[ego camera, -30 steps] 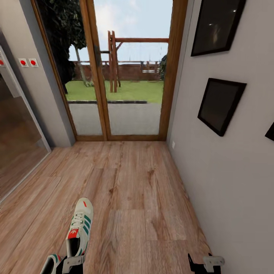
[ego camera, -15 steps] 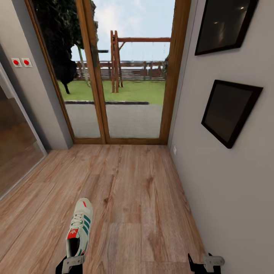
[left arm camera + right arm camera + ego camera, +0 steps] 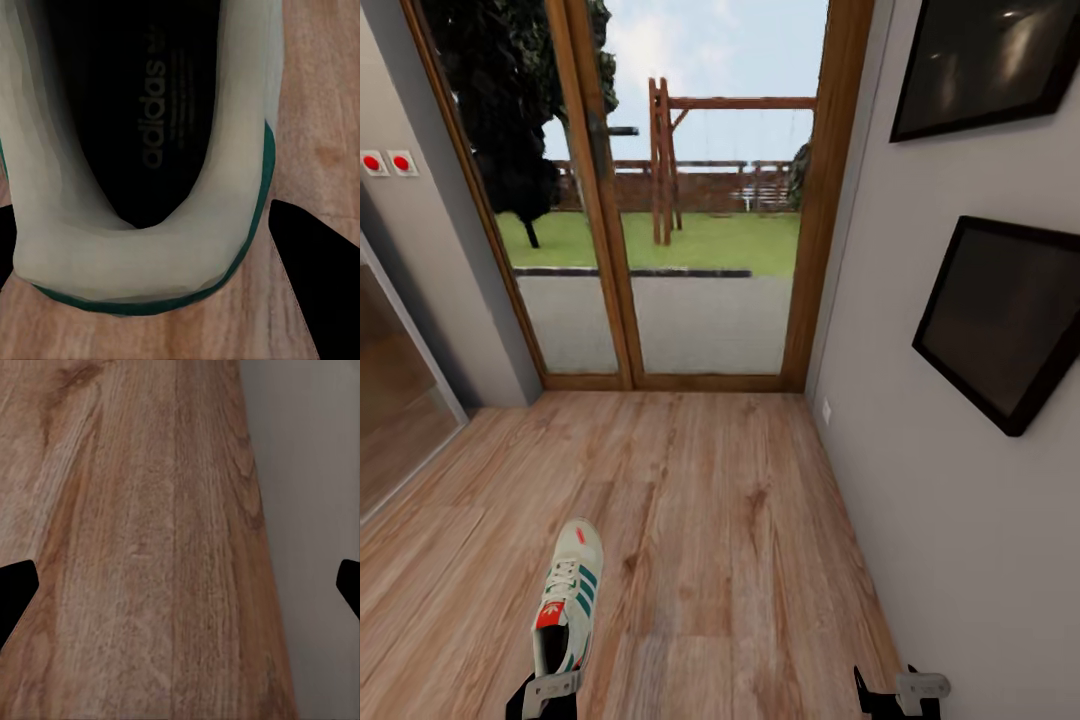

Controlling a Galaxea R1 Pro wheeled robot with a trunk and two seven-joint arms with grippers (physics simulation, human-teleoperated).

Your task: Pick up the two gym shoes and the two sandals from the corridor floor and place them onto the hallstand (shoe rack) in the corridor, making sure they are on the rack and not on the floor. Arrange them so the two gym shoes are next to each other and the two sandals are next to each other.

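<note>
One gym shoe, white with green stripes and a red-orange tongue label, juts forward from my left gripper above the corridor floor. In the left wrist view the shoe's heel sits between the two dark fingers, and the gripper is shut on it. My right gripper hangs low near the right wall, open, with bare planks between its fingers. The other gym shoe, the sandals and the hallstand are out of view.
A wood-framed glass door closes the corridor's far end. A grey wall with dark picture frames runs close along my right. A glass panel and red switches are on the left.
The whole view has shifted, so the camera moved closer to the glass door. A second sneaker at the bottom left edge slid out of view. The held shoe kept its place at my left gripper.
</note>
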